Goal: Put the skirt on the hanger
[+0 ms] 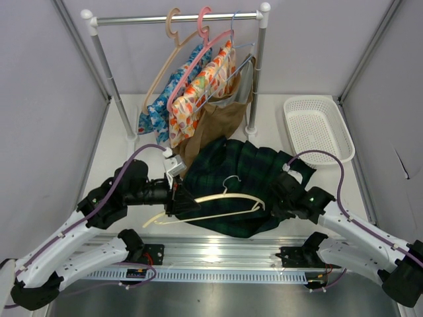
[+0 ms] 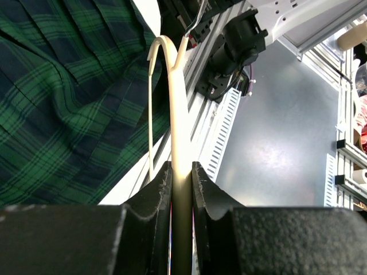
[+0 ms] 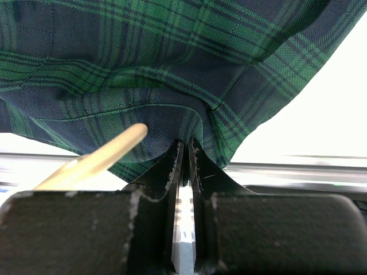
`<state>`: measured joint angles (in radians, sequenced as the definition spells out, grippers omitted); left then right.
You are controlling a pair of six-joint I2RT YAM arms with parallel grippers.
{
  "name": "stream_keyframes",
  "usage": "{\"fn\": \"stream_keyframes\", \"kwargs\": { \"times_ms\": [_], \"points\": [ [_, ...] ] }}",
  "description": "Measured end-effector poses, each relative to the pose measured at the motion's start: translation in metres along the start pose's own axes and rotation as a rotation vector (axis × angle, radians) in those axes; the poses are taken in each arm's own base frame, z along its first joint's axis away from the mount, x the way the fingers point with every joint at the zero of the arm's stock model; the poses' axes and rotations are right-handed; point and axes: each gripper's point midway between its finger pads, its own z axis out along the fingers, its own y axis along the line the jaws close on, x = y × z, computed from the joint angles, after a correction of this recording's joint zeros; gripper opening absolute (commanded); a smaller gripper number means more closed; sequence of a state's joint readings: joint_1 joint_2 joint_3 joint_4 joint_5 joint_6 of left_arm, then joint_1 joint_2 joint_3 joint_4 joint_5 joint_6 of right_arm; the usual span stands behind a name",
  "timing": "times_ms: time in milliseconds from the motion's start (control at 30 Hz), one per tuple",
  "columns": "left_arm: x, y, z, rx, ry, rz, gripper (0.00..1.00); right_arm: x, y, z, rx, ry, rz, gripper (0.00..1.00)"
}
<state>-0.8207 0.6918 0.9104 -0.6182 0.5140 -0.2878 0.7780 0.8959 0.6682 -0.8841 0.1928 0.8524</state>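
The dark green and navy plaid skirt (image 1: pixel 248 181) lies crumpled in the middle of the table. It fills the upper left of the left wrist view (image 2: pixel 63 97) and the top of the right wrist view (image 3: pixel 172 63). The cream hanger (image 1: pixel 218 201) lies over the skirt's near part, hook up. My left gripper (image 1: pixel 175 198) is shut on the hanger's left arm (image 2: pixel 181 172). My right gripper (image 1: pixel 272 206) is shut on the skirt's near edge (image 3: pixel 186 134). The hanger's other end (image 3: pixel 97 157) shows beside the right jaws.
A clothes rail (image 1: pixel 178 18) at the back holds a tan hanger (image 1: pixel 168 49), a pink hanger (image 1: pixel 198 46), a blue floral garment (image 1: pixel 158 109), an orange patterned garment (image 1: pixel 201 96) and a brown garment (image 1: pixel 215 125). A white basket (image 1: pixel 317 125) stands at the back right.
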Motion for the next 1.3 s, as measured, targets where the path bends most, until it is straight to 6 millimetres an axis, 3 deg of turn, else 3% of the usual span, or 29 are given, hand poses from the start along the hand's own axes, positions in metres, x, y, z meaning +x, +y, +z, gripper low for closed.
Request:
{"fn": "stream_keyframes", "kwargs": {
  "times_ms": [700,1300],
  "points": [
    [0.014,-0.001,-0.009,-0.016,0.041,-0.009,0.0,-0.002,0.003,0.0,-0.021,0.008,0.007,0.06],
    [0.014,-0.007,-0.018,-0.011,0.047,0.015,0.0,-0.002,0.005,0.0,-0.03,0.01,0.008,0.06]
  ]
}}
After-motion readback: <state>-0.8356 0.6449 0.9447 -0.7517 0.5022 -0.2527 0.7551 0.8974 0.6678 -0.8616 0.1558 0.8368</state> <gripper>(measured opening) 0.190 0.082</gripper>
